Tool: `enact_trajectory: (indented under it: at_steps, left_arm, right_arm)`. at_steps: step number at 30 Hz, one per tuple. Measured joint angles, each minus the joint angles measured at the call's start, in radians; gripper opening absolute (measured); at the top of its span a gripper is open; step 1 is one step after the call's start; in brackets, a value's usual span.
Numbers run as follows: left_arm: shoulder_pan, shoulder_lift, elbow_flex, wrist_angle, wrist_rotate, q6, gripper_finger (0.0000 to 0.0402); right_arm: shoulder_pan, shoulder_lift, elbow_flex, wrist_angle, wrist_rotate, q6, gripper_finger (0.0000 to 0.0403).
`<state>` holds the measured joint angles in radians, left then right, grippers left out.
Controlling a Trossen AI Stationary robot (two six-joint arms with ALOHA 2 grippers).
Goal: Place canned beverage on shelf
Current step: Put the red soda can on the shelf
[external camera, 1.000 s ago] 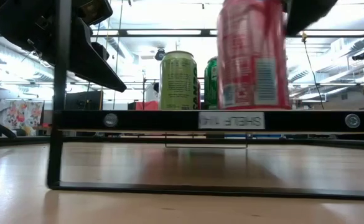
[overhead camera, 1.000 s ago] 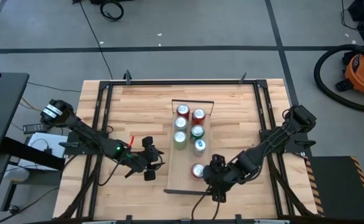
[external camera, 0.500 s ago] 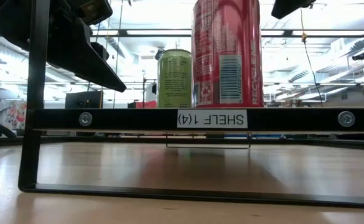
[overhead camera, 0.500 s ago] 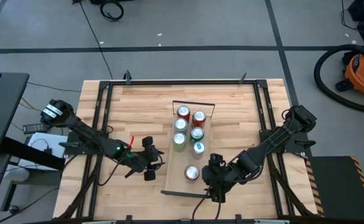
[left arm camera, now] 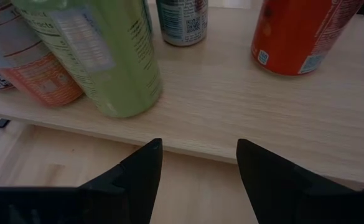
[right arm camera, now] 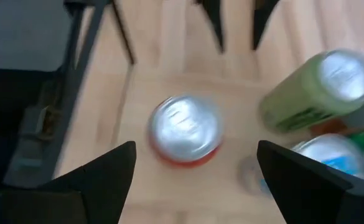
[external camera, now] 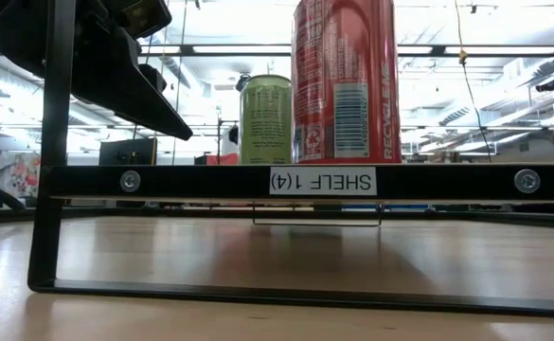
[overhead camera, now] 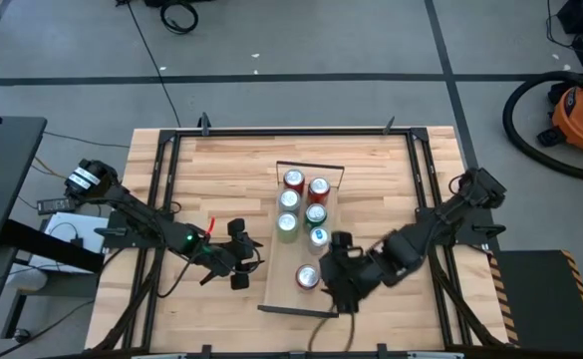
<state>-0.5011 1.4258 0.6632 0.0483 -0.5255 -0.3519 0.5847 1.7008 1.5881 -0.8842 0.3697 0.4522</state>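
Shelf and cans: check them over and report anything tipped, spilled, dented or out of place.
Nothing stands out. The red can stands upright on the shelf, alone near its front end, apart from the six cans grouped upright in pairs farther back. No spill or dent shows. The right tool, open, sits beside the red can.

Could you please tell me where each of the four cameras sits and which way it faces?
High view: overhead, straight down on the shelf; both arms show.
Low view: at tabletop height, level across; red can close, part of an arm at upper left.
Left wrist view: left gripper beside the shelf, open fingers showing.
Right wrist view: right gripper above the red can, open.
All four views share that red can.
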Motion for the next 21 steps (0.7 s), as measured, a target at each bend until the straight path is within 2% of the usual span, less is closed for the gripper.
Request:
enact_trajectory:
  at_steps: [13,21]
  left_arm:
    - [0.0,0.0,0.0,-0.004,0.0,-0.001,0.0217]
    - [0.0,0.0,0.0,-0.002,0.0,-0.013,0.0217]
  right_arm:
    - [-0.106,0.047,0.037,0.097,-0.103,-0.233,0.0346]
    - [-0.104,0.195,0.229,-0.082,-0.11,-0.275,0.0346]
